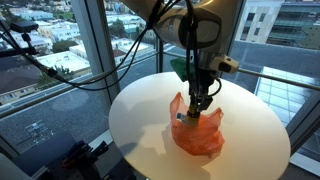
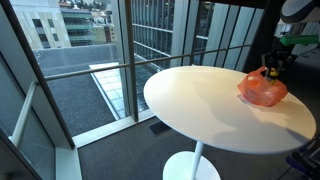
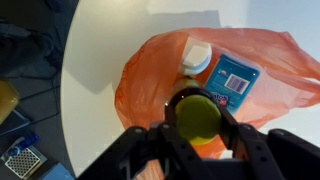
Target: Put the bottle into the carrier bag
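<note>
An orange carrier bag (image 1: 198, 137) lies open on the round white table (image 1: 140, 110); it also shows in an exterior view (image 2: 262, 91) and in the wrist view (image 3: 150, 70). My gripper (image 3: 198, 125) is shut on a yellow bottle with a yellow-green top (image 3: 198, 120) and holds it upright over the bag's mouth. In both exterior views the gripper (image 1: 200, 103) (image 2: 271, 66) hangs straight down right above the bag. A white-capped item and a blue pack lie inside the bag.
The table (image 2: 200, 100) stands next to tall windows with a railing (image 1: 60, 90). The table's edge (image 3: 70, 90) runs to the left of the bag in the wrist view, with the floor beyond it. A green object (image 1: 178, 68) sits behind the arm.
</note>
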Available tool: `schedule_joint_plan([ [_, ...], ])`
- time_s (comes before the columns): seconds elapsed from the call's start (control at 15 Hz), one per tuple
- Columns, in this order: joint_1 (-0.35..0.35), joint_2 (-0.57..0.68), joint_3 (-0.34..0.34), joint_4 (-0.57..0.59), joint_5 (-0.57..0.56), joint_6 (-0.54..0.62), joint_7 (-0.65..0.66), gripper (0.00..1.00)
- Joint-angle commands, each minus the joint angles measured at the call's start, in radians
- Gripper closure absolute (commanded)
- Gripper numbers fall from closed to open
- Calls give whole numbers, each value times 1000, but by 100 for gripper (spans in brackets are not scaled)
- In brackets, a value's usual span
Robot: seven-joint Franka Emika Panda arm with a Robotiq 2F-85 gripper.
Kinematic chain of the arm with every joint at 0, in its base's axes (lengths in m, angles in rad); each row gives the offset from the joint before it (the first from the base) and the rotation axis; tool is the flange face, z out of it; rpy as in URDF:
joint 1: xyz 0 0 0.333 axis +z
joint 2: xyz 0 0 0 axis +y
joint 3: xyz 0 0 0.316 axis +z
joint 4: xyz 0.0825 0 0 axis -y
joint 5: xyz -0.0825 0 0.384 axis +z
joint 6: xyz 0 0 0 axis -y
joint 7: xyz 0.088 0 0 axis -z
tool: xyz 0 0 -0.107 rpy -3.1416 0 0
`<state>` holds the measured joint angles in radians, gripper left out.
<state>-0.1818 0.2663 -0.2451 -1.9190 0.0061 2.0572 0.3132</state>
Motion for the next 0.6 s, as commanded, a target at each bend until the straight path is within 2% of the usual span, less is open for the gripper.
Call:
schedule_joint_plan([
  [0.0,0,27,1,14,-25,-27,16,80],
  [0.53,5,81,4,28,-32,-44,8,80],
])
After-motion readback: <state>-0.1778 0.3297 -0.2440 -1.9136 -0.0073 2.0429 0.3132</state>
